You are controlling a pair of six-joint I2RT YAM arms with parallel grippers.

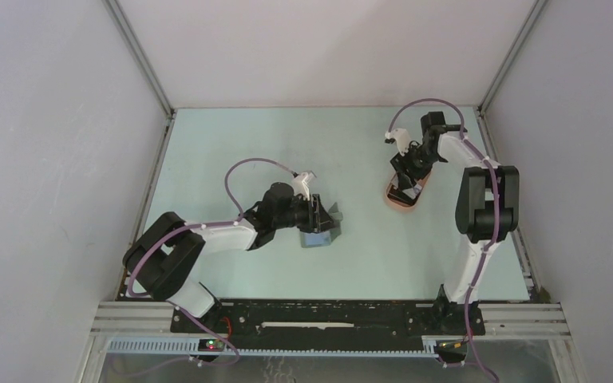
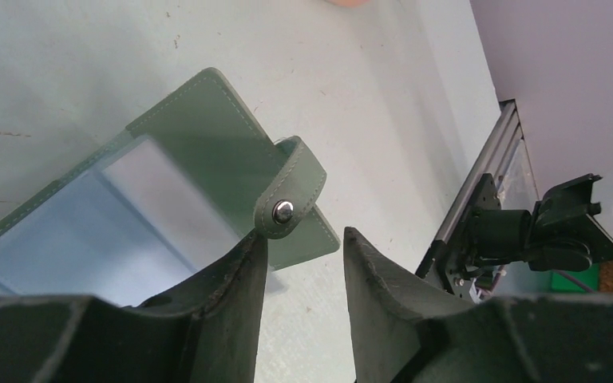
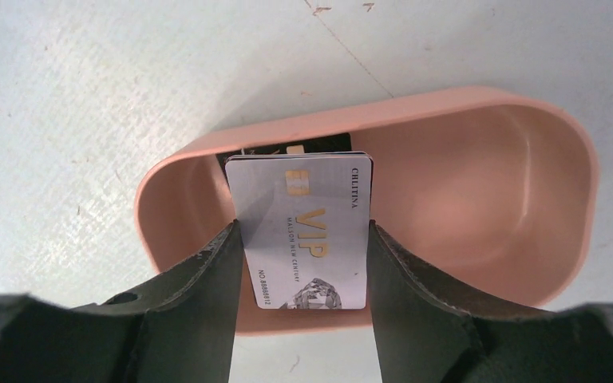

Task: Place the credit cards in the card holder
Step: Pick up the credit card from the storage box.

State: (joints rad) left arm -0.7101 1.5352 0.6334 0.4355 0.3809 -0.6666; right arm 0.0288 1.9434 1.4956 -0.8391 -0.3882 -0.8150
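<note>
Evidently our right end effector (image 3: 303, 229) is grasping the silver card (image 3: 303, 207) by its edges inside the pink tray (image 3: 479, 104), with the black card (image 3: 311, 146) just behind it. We judge that such a thin grip could let it twist, or drag both out. Our left end effector (image 2: 303, 239) stands released at the card holder (image 2: 207, 136) on the table (image 2: 88, 48). The strap (image 2: 291, 191) may block insertion. Only the wrist views show us the cards and the strap up close.

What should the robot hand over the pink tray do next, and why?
Probably lift up: the right gripper seems to pinch the silvery plastic VIP card by both long edges in the salmon-pink oval tray, and the grey-green fold-over card holder lies open.
</note>
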